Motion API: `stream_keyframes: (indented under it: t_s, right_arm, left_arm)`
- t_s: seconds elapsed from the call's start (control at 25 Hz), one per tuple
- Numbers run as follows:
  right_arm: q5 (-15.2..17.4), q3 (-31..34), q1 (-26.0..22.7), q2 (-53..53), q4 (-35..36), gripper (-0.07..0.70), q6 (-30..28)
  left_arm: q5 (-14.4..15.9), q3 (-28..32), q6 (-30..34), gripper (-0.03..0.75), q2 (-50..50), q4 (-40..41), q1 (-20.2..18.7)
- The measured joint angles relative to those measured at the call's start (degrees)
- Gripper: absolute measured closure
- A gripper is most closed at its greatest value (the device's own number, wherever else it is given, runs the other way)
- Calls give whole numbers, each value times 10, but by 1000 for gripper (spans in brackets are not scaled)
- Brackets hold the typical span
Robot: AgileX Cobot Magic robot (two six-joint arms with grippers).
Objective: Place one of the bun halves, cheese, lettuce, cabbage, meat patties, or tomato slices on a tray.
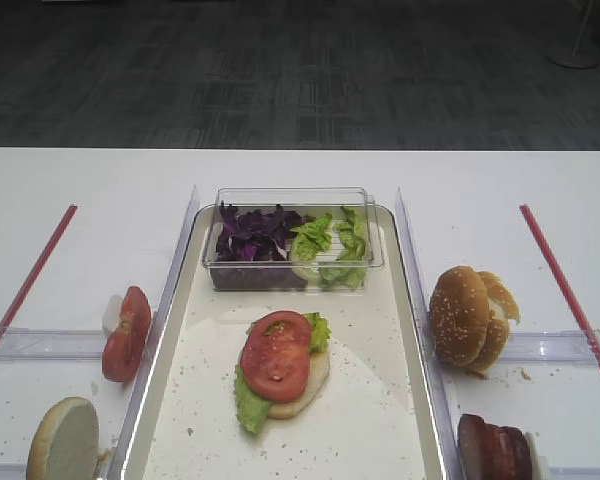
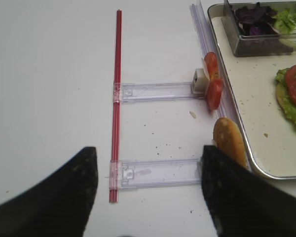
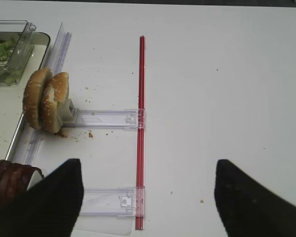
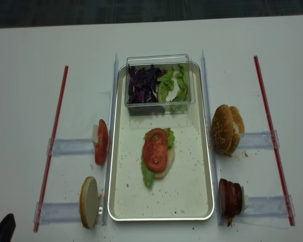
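On the silvery tray (image 4: 187, 176) lies a bun half topped with lettuce (image 4: 147, 177) and a tomato slice (image 4: 155, 149). A clear box at the tray's far end holds purple cabbage (image 4: 141, 84) and more lettuce (image 4: 171, 83). Left of the tray stand tomato slices (image 4: 101, 142) and a bun half (image 4: 89, 201). To its right are bun halves (image 4: 224, 129) and meat patties (image 4: 231, 198). Cheese is out of view. My left gripper (image 2: 149, 148) hangs open over a clear rack, its right finger beside the bun half (image 2: 228, 140). My right gripper (image 3: 148, 161) is open and empty, right of the meat patties (image 3: 10, 180).
Red strips (image 4: 54, 136) (image 4: 270, 131) run along both outer sides, joined to clear plastic racks (image 4: 70, 146) (image 4: 257, 138) that hold the food upright. Clear rails flank the tray. The white table's far edge (image 1: 300, 150) lies behind the box.
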Motion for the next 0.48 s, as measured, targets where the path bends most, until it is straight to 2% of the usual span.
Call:
stream_keyframes:
  t_s: [0.48]
  right_arm:
    - [0,0,0,0,0,61,0]
  left_arm:
    - [0,0,0,296,0,0,0]
